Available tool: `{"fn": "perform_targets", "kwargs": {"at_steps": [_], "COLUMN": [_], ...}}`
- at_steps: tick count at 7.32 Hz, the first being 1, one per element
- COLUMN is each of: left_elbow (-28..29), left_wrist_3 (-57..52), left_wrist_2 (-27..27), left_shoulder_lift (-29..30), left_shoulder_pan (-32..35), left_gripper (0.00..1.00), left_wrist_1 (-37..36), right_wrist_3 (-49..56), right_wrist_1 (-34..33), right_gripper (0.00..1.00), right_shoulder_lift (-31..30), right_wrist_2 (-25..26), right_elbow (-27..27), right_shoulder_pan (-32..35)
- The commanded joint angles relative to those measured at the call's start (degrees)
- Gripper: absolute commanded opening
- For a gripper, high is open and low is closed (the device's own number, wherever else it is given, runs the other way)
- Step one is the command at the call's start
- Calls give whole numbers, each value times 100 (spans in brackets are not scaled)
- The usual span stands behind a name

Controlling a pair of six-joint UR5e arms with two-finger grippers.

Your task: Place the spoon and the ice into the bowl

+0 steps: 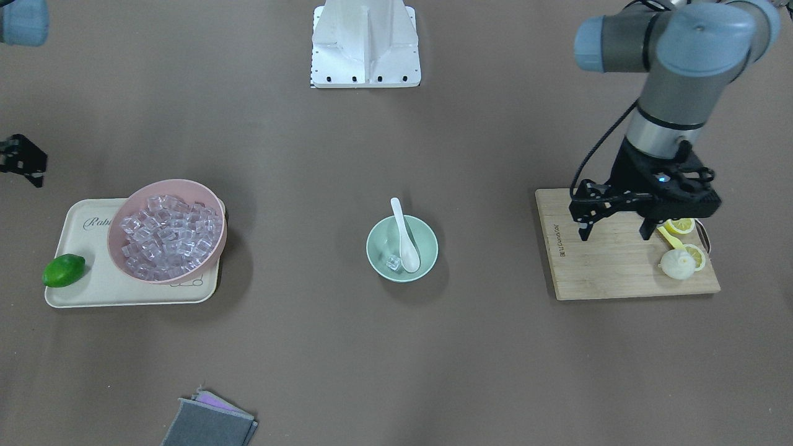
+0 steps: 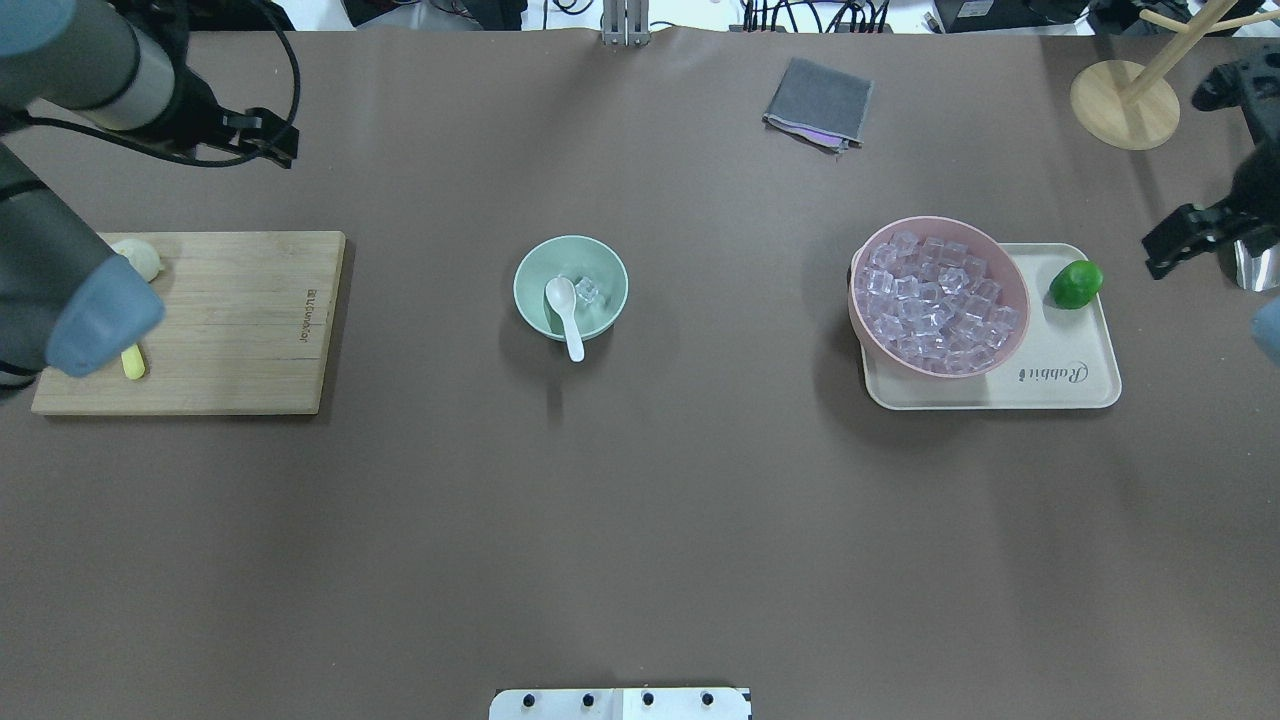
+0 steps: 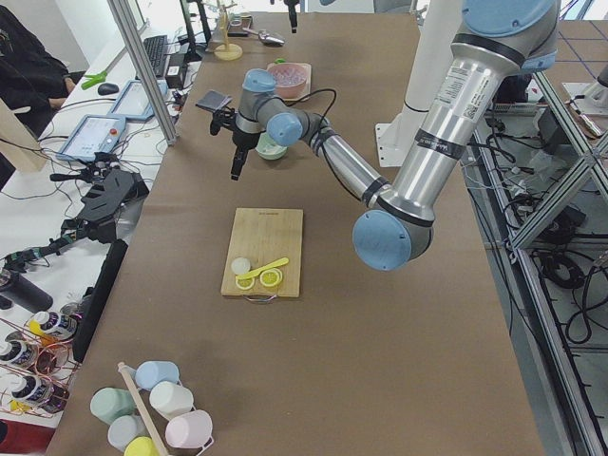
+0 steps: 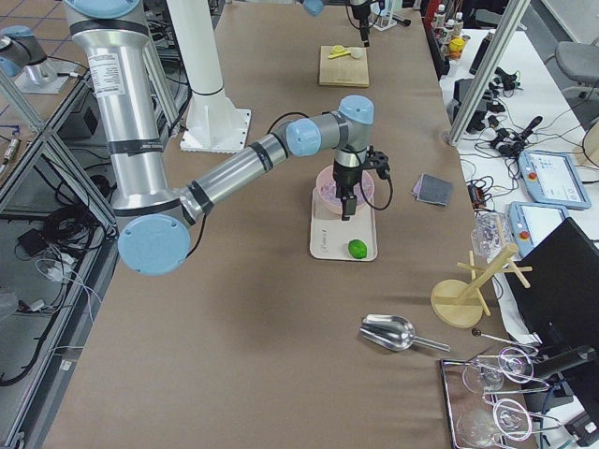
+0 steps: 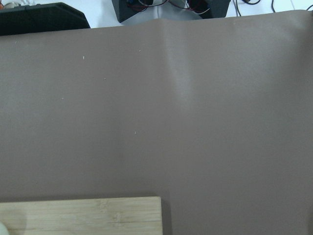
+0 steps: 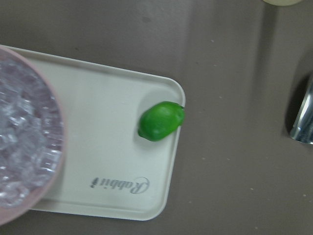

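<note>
You have spoon (image 1: 406, 238) and one ice cube (image 1: 394, 262) already in the bowl (image 1: 379, 244) mid-surface, handle toward the robot; left fingers (image 1: 583, 230), apart and empty, hang nearer, over the board (image 1: 607, 272); right fingers (image 2: 1170, 240): also apart and empty.

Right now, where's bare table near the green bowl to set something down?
Bare table lies between the cutting board and the green bowl, between that bowl and the tray, and along the robot's side of all three. The tray is crowded with the pink bowl and lime.
</note>
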State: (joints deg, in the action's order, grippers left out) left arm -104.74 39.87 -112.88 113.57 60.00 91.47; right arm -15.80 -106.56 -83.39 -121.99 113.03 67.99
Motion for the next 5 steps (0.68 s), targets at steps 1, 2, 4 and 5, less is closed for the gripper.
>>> {"fn": "perform_targets", "kwargs": {"at_steps": [1, 2, 4, 5], "left_elbow": [-11, 76, 349, 419], "left_wrist_3": [-2106, -2715, -3648, -3766], "left_wrist_2": [-741, -1075, -1193, -1236], "left_shoulder_lift": [-596, -843, -1369, -1547], "left_shoulder_pan": [1358, 1939, 2514, 2777], "left_gripper": [98, 98, 98, 98], "left_wrist_1": [-392, -410, -323, -340], "right_wrist_3": [254, 245, 262, 227], "right_wrist_1": [378, 808, 970, 979], "right_gripper": [100, 100, 100, 100], "right_shoulder_lift": [-310, -196, -310, -327], "right_wrist_2": [-9, 200, 633, 433], "right_elbow": [-350, -456, -852, -861], "right_shoulder_pan": [285, 285, 294, 477]}}
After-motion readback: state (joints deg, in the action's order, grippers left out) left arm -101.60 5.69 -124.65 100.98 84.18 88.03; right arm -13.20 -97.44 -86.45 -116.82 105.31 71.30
